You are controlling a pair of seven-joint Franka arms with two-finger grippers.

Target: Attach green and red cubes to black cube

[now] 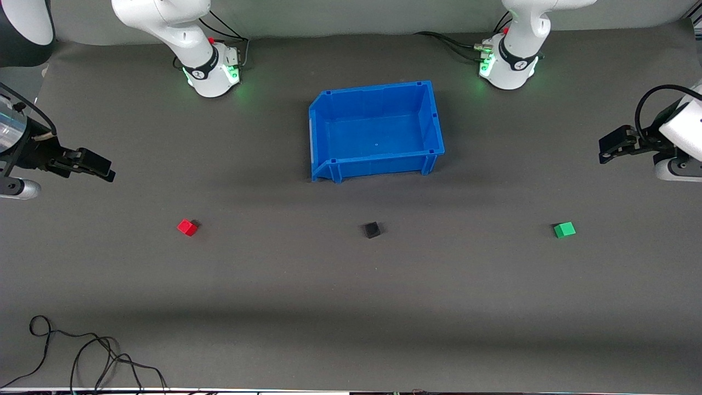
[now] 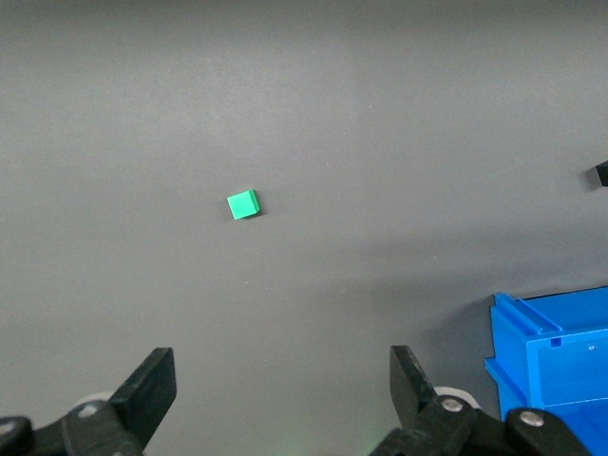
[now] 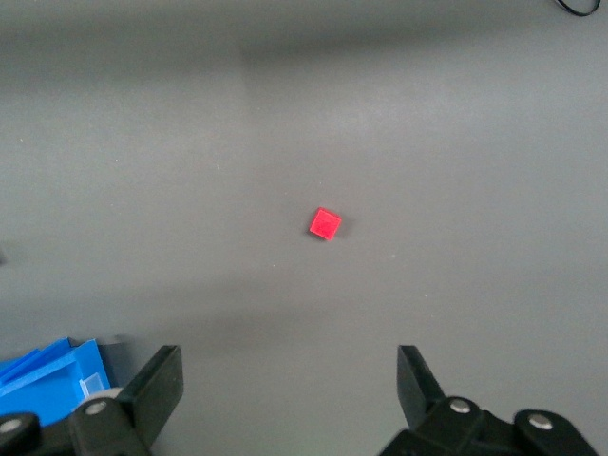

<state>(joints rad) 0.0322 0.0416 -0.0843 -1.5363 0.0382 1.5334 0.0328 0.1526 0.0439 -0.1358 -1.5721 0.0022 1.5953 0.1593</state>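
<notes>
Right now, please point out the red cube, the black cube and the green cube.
red cube [image 1: 187, 227], front view, on its top face.
black cube [image 1: 372, 230], front view, on its top face.
green cube [image 2: 243, 204], left wrist view, on its top face.

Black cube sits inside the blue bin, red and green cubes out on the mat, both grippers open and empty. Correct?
Not quite: the black cube lies on the mat, nearer the front camera than the blue bin, as the front view shows. The rest holds: red cube, green cube, left gripper, right gripper.
</notes>
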